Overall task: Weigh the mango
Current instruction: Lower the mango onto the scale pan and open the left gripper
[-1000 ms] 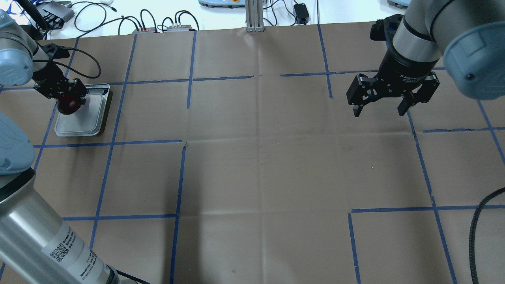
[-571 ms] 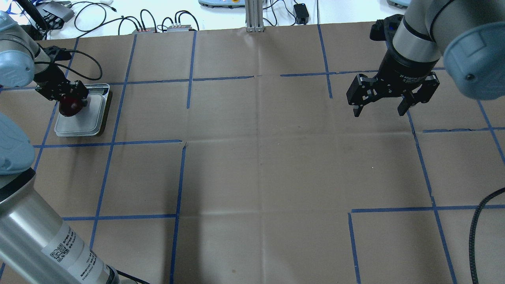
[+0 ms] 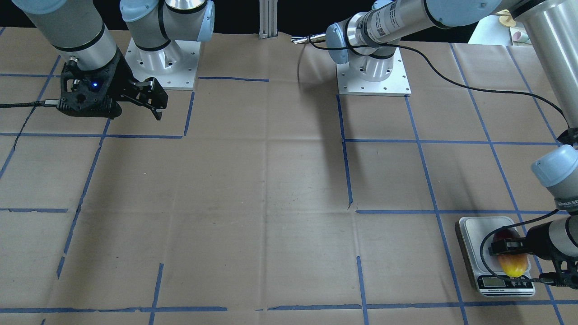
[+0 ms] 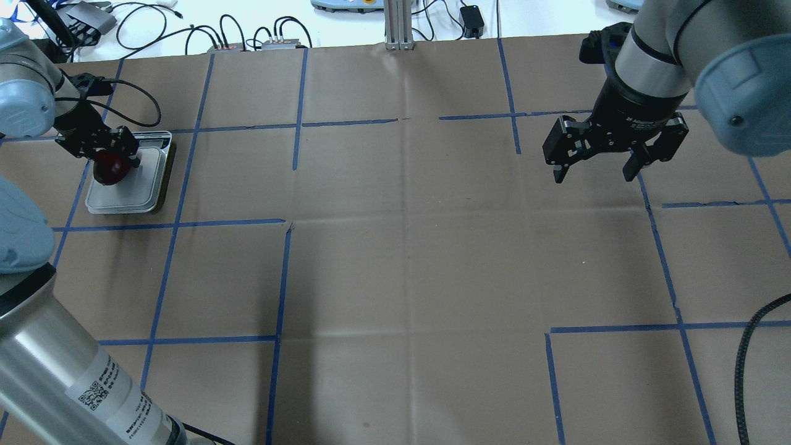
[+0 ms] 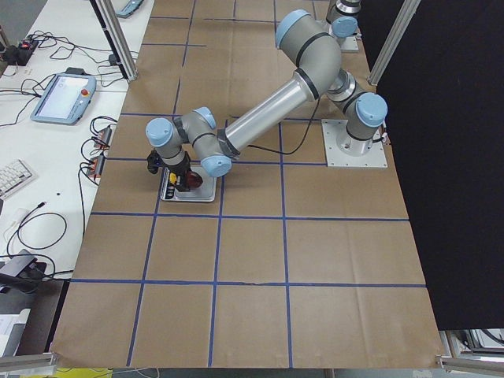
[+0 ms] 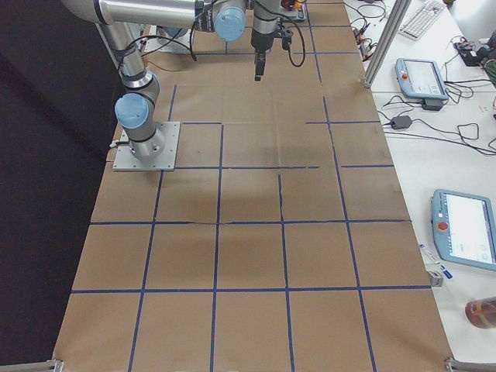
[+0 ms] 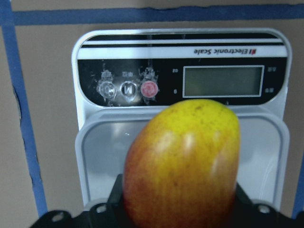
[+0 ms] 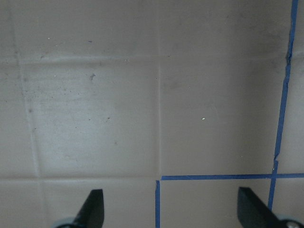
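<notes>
Closest to the left wrist camera, the mango (image 7: 183, 161) fills the lower middle of the view. Its dark red end sits down in the left gripper (image 4: 111, 162) and its yellow end points away. The fingers (image 3: 500, 247) of this gripper are opening around the fruit's red-orange part and letting it go.

Under and just beyond the mango lies the scale (image 7: 97, 152), white with a pale platform. The fruit is over the half of the platform nearer the panel; whether it touches the platform cannot be told. Past the yellow end come the scale's three round buttons (image 7: 128, 88) and its display (image 7: 223, 81). Beyond them a line of blue tape (image 7: 152, 13) runs across the brown table (image 4: 401, 259).

In the overhead view the scale sits by the table's left edge, toward the far side. Well apart, on the opposite side, the right gripper (image 4: 593, 177) hangs above the table. Its fingers are spread wide and hold nothing, and a corner of blue tape lies below them.
</notes>
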Available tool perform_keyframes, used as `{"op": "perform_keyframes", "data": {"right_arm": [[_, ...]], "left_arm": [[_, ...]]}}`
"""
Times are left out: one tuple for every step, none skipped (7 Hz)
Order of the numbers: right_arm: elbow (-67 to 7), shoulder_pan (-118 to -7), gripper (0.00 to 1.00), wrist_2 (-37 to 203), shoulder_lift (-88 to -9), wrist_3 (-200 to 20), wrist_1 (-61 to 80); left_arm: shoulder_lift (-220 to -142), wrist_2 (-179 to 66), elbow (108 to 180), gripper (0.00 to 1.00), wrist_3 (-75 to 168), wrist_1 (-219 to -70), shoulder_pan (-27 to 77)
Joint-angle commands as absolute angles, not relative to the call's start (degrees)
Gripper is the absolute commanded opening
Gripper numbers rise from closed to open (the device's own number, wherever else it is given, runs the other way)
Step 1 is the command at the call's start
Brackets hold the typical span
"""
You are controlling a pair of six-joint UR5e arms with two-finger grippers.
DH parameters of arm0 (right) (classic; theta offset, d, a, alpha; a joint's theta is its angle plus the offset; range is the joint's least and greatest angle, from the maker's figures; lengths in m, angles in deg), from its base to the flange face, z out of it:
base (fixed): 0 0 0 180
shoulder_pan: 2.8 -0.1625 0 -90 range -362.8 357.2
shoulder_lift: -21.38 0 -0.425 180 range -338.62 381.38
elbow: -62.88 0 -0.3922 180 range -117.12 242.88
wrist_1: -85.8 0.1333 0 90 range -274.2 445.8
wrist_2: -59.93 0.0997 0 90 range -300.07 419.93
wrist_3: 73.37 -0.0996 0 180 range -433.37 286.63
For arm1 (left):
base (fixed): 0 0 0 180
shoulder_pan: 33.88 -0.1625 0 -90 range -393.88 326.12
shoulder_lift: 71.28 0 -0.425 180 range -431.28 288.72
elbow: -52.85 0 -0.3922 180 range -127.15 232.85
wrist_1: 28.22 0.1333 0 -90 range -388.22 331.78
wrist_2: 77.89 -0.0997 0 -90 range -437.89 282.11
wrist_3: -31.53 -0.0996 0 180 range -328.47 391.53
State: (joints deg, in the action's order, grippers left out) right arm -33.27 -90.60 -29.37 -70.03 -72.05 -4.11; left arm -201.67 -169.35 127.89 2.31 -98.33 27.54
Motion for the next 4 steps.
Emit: {"op": "perform_keyframes", "data": {"right_arm": [[-33.28, -90.60, 1.00, -29.37, -70.03, -72.06, -4.11], [-33.28, -90.60, 1.00, -29.37, -70.03, -72.06, -4.11], [-33.28, -90.60, 1.00, -29.37, -70.03, -72.06, -4.11], [-33.28, -90.60, 1.00, -29.37, -70.03, -72.06, -4.11]], "left_arm": [[-200.83, -169.47, 127.73, 1.00, 2.35, -99.49, 27.47], [-199.09, -172.70, 127.12, 1.00, 2.35, -101.41, 27.47], [-195.94, -175.69, 126.68, 1.00, 2.53, -103.61, 27.47], [-191.56, -175.72, 127.46, 1.00, 2.70, -104.76, 27.47]]}}
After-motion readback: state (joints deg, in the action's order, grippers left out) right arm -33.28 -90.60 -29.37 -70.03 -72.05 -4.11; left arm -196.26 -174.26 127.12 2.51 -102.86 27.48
